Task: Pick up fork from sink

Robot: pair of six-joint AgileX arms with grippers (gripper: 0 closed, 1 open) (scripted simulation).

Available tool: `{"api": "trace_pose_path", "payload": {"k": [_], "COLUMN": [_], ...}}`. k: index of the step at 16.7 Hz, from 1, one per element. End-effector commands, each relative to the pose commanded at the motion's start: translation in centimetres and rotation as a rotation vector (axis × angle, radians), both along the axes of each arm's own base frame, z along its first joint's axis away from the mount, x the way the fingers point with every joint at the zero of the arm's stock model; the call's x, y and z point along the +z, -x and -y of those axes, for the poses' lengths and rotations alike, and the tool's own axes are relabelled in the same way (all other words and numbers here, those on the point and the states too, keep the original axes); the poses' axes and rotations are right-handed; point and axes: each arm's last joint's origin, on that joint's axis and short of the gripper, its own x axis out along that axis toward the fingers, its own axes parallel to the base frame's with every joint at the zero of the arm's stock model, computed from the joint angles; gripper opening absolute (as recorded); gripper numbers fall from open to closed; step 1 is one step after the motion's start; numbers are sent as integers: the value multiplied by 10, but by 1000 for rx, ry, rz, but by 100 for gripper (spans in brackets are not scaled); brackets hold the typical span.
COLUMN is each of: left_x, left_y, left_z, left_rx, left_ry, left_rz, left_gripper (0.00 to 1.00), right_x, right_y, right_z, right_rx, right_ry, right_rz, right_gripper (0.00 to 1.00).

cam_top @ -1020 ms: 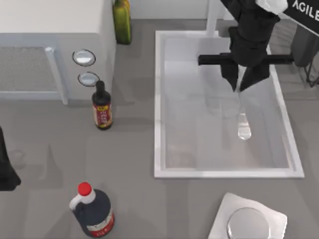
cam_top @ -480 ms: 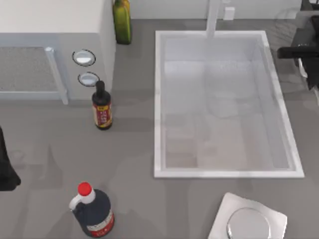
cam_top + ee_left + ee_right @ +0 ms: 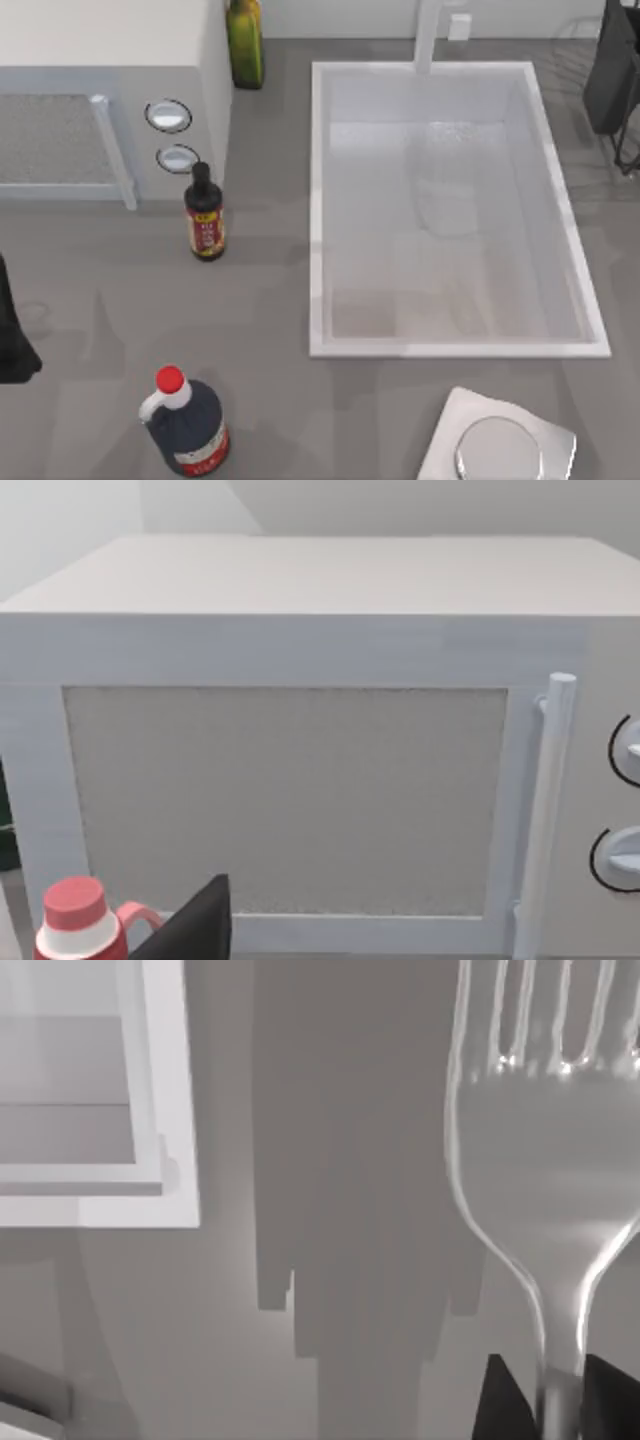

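In the right wrist view the fork [image 3: 545, 1160] looms large, a pale silver head with its tines pointing away, and my right gripper [image 3: 555, 1405] is shut on its thin handle. Grey tabletop lies beneath it, beside the sink's white rim [image 3: 165, 1080]. From above, the sink [image 3: 318, 200] is a white rectangular basin with a bare pale floor, and my right arm [image 3: 612, 70] is out of view. My left arm [image 3: 10, 335] stays parked at the left edge.
A white faucet [image 3: 432, 30] stands at the sink's far rim. Left of the sink are a white microwave-like box [image 3: 100, 60], a green bottle [image 3: 244, 40] and a small dark sauce bottle [image 3: 205, 215]. A red-capped dark jug [image 3: 185, 425] and a white tray [image 3: 452, 440] holding a metal disc sit near the front.
My right gripper, which was low over the sink with the fork hanging from it, has moved right, out past the sink's rim, taking the fork along. The left arm has not moved.
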Motion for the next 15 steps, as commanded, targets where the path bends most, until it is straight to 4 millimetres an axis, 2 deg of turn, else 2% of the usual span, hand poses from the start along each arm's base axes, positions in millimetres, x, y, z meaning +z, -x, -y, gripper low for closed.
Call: {"api": "trace_pose_path", "payload": {"k": [3, 5, 12, 15], "left_x": [0, 0, 0, 0], "left_y": [0, 0, 0, 0], "left_z": [0, 0, 0, 0], "left_rx": [0, 0, 0, 0], "left_ry": [0, 0, 0, 0], "left_rz": [0, 0, 0, 0], "left_gripper": [100, 100, 100, 100], "right_x": [-1, -12, -94, -110], "right_y": [-1, -2, -3, 0], "right_z": [-1, -1, 0, 0], "right_rx": [2, 2, 0, 0], "right_ry": [2, 1, 1, 0], "right_rz": [1, -4, 10, 0], "right_gripper": [0, 0, 0, 0]}}
